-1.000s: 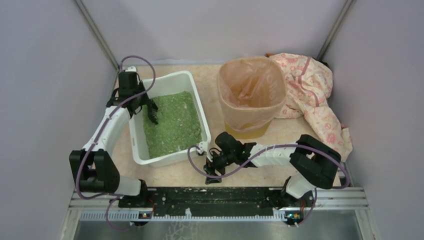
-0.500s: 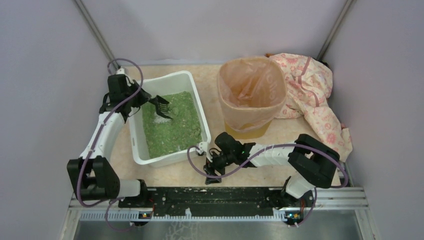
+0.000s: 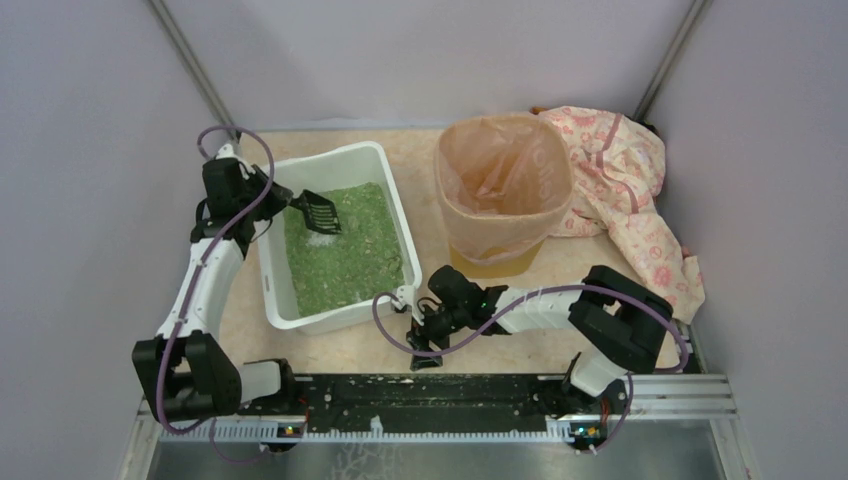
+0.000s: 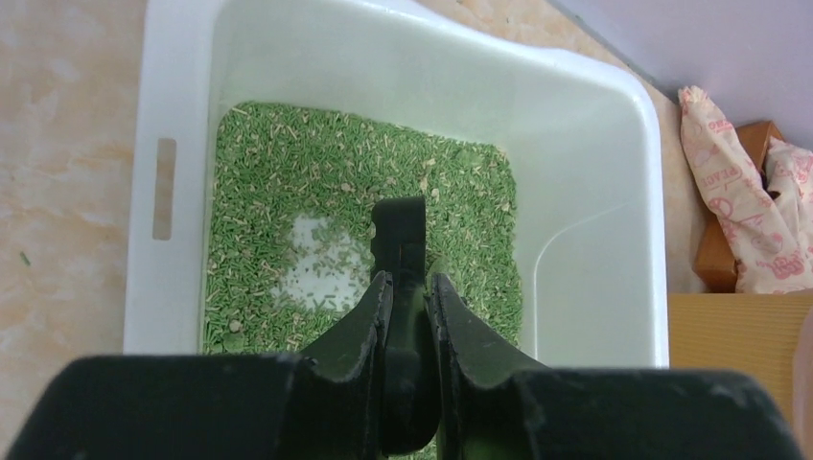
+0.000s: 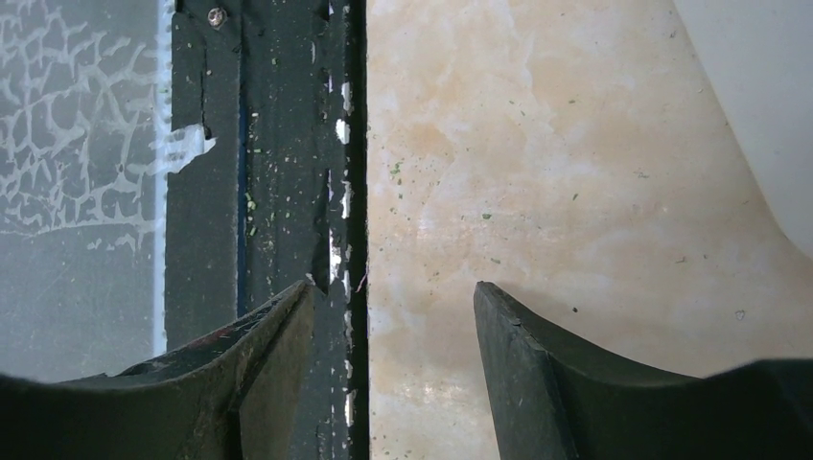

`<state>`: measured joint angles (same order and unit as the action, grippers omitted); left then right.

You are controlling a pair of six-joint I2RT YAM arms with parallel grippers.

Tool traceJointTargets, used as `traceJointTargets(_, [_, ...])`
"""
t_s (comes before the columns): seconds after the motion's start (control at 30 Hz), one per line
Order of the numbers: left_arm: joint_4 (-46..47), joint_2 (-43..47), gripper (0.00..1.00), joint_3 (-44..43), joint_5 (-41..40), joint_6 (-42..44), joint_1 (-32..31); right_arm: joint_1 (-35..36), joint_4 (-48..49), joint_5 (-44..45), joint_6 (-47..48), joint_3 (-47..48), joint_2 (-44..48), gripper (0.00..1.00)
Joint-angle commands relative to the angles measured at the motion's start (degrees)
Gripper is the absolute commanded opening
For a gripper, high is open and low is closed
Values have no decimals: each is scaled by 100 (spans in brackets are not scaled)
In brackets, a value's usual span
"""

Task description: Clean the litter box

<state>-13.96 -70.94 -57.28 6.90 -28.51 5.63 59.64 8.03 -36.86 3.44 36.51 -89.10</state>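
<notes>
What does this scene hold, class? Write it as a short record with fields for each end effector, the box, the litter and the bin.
left end effector: shut on scoop
scoop: black, head over the litter
box: white, left of the bin
litter: green, one bare patch
bin: upright, bag-lined
right end effector: open, empty, low over the table
cloth: pink, beside the bin
</notes>
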Motion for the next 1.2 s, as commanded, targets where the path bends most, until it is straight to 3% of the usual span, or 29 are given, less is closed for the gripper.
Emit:
traceJointTargets(0.0, [193,-67,0,209,272,-3,35,30,221,-171,19,207,-94,63])
traceJointTargets(0.37, [1133,-764,0,992,798,-596,24,30,151,-129,37,133,30,63])
traceJointTargets(1.17, [4658,-1827,0,2480,2541,-2910,43,30,98,-49,17,111,15,63])
